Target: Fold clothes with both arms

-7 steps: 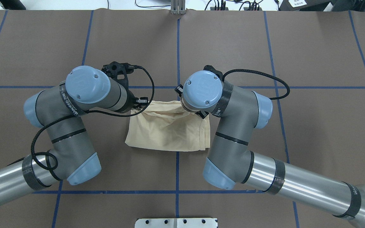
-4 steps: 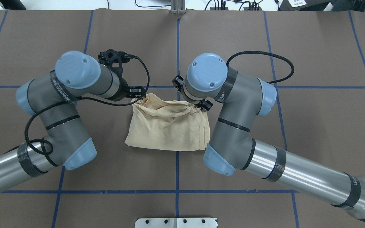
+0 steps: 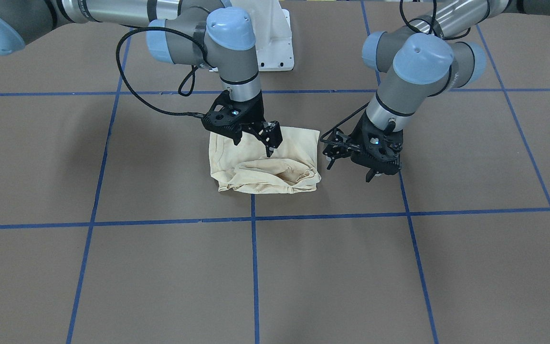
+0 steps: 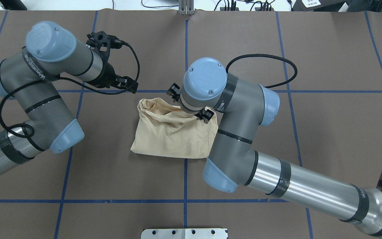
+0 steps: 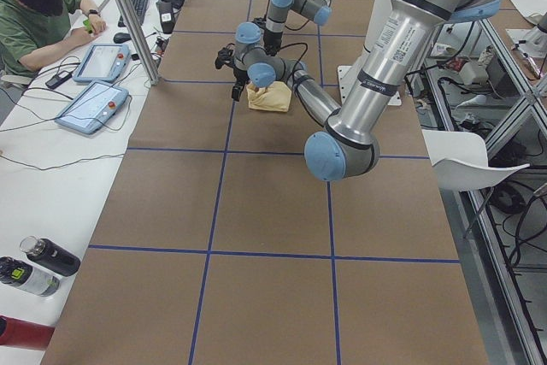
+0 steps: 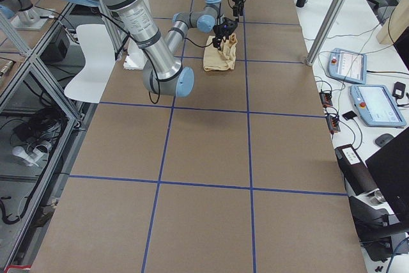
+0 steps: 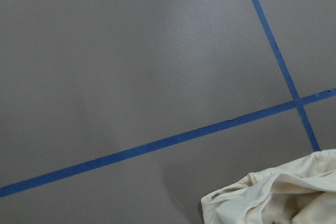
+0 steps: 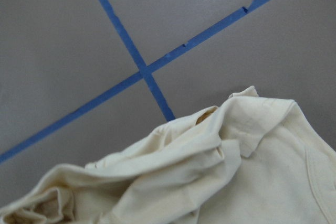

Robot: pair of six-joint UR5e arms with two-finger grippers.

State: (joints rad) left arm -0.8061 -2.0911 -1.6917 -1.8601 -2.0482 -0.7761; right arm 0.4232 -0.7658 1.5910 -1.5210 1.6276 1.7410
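Left end effector [image 3: 350, 171] and right end effector [image 3: 253, 145] both spread wide, empty. I reckon the T-shirt [image 3: 275, 179] may slump open, its bunched fold unpinned.

— How was the light?
— Bright, even, from overhead; soft shadows lay on the table [image 3: 112, 267].
— Any blur?
— Little; only glare on the right arm [image 4: 310, 194], along its silver tube.

The T-shirt [image 4: 172, 132] is pale cream-yellow, plain on every fold that shows. The table [image 4: 327, 49] is matte brown, crossed by a grid of blue tape lines [image 4: 185, 179]. The left arm [image 4: 41, 99] and right arm [image 4: 240, 132] are silver-grey with light blue joint caps. The left gripper [image 3: 349, 171], right gripper [image 3: 253, 145] and cables [image 4: 260, 55] are black, and the pedestal [image 3: 275, 43] is white.
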